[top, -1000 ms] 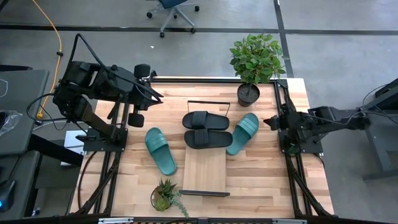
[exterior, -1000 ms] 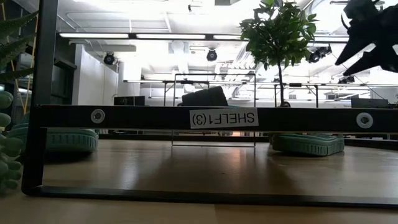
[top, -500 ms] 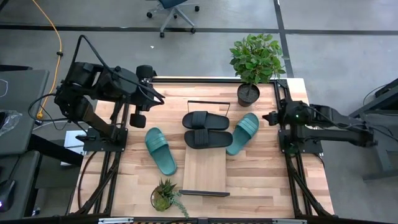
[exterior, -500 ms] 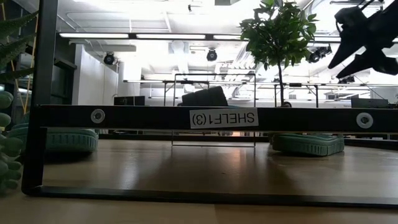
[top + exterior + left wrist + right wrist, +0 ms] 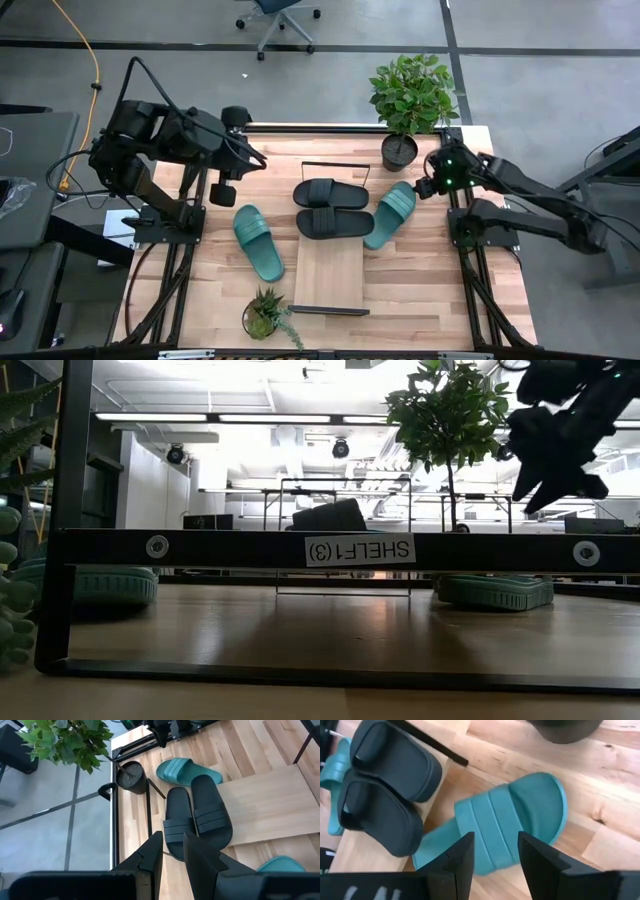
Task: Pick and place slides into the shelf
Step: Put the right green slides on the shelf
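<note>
The right claw (image 5: pixel 495 857), fingers parted, hung just above the teal slide (image 5: pixel 505 827) lying diagonally beside the shelf (image 5: pixel 335 270).

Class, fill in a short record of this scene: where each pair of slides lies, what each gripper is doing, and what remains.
Shelf: both black slides lie side by side at its far end
Teal slides: one left of the shelf, one right of it, both on the table
Right gripper: open, above the right teal slide
Left gripper: open, raised, waiting
Remaining: both teal slides
</note>
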